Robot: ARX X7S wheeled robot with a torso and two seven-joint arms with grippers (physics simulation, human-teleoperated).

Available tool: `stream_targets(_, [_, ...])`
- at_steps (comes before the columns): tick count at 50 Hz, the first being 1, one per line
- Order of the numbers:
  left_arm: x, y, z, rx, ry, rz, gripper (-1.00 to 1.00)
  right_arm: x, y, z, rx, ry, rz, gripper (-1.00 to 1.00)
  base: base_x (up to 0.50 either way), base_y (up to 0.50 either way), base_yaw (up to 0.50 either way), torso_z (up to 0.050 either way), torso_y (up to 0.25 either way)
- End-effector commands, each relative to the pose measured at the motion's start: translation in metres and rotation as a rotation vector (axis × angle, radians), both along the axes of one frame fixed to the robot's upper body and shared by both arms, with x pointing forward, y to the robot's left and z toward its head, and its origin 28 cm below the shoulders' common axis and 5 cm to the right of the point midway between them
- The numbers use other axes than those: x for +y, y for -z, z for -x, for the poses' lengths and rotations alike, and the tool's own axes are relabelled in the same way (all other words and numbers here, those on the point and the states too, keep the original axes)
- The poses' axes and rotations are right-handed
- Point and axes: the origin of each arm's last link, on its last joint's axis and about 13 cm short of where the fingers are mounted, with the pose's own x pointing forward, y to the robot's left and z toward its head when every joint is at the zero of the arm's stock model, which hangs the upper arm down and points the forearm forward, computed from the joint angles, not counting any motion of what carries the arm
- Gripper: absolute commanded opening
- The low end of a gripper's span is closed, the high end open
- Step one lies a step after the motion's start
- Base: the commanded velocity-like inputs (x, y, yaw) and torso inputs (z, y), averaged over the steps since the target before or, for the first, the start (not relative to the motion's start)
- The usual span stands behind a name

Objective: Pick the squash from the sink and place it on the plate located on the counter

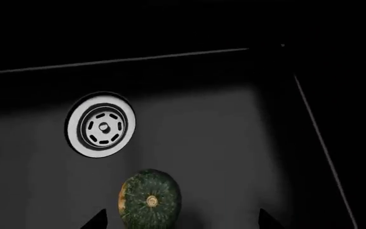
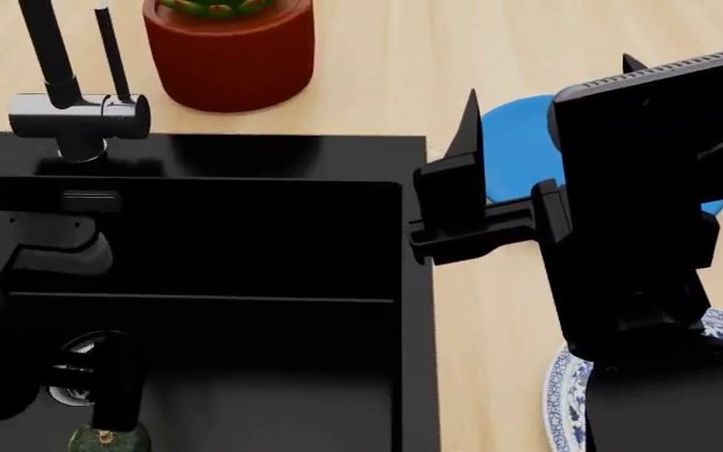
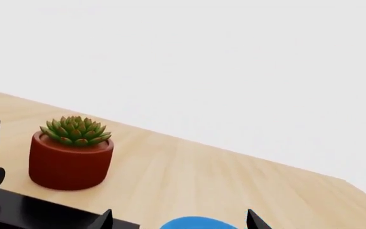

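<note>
The squash [image 1: 149, 199] lies on the dark floor of the sink [image 1: 234, 143], at the bottom centre of the left wrist view, its tan stem facing the camera and the round steel drain [image 1: 100, 126] just beside it toward the upper left of that frame. The left end effector [image 1: 181, 220] hangs over the basin with its two black fingertips [image 1: 96, 220] spread wide on either side of the squash, released and not touching it. In the head view only a sliver of the squash shows at the bottom left edge, below the left arm reaching into the sink. The right end effector [image 2: 462, 179] is held above the tabletop [image 2: 488, 320] at mid-frame, just right of the sink's rim; in the right wrist view its fingertips stand well apart with nothing between them. The plate [image 2: 560, 395] with the blue floral rim rests on the tabletop at the lower right of the head view, largely hidden behind the right arm. A plain blue plate [image 2: 519, 141] lies farther back, and a succulent in a red pot [image 2: 230, 52] stands near the faucet [image 2: 75, 113] at the upper left.
</note>
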Motion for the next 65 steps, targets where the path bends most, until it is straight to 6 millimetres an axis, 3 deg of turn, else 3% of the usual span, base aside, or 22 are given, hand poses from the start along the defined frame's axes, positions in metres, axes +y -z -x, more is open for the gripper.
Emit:
stream_targets(1, [0.005, 0.031, -0.018, 0.107, -0.019, -0.007, 1.0, -0.001, 0.002, -0.001, 0.004, 0.002, 0.001, 1.0, 0.0, 0.0, 0.0, 0.0, 0.0])
stream_targets(9, [0.009, 0.049, -0.04, 0.129, -0.057, 0.003, 1.0, 0.0, 0.005, -0.003, 0.012, 0.008, 0.006, 1.0, 0.0, 0.0, 0.0, 0.0, 0.0])
stream_targets(26, [0.017, 0.078, -0.066, 0.179, -0.117, -0.009, 1.0, 0.001, 0.007, -0.006, 0.02, 0.011, 0.016, 1.0, 0.0, 0.0, 0.0, 0.0, 0.0])
stream_targets(34, [0.018, 0.092, -0.068, 0.212, -0.121, -0.007, 1.0, 0.001, 0.007, -0.006, 0.018, 0.012, 0.016, 1.0, 0.0, 0.0, 0.0, 0.0, 0.0])
stream_targets(50, [0.021, 0.139, -0.059, 0.339, -0.127, -0.009, 1.0, 0.001, 0.009, -0.006, 0.019, 0.012, 0.012, 1.0, 0.0, 0.0, 0.0, 0.0, 0.0])
stream_targets(51, [0.021, 0.141, -0.059, 0.347, -0.125, -0.008, -1.0, 0.001, 0.009, -0.006, 0.019, 0.012, 0.011, 1.0, 0.0, 0.0, 0.0, 0.0, 0.0])
stream_targets(59, [0.019, 0.135, -0.059, 0.338, -0.114, 0.004, -1.0, 0.001, 0.007, -0.005, 0.017, 0.011, 0.014, 1.0, 0.0, 0.0, 0.0, 0.0, 0.0])
stream_targets(65, [0.016, 0.11, -0.058, 0.238, -0.095, 0.023, -1.0, 0.001, 0.007, -0.004, 0.015, 0.011, 0.015, 1.0, 0.0, 0.0, 0.0, 0.0, 0.0])
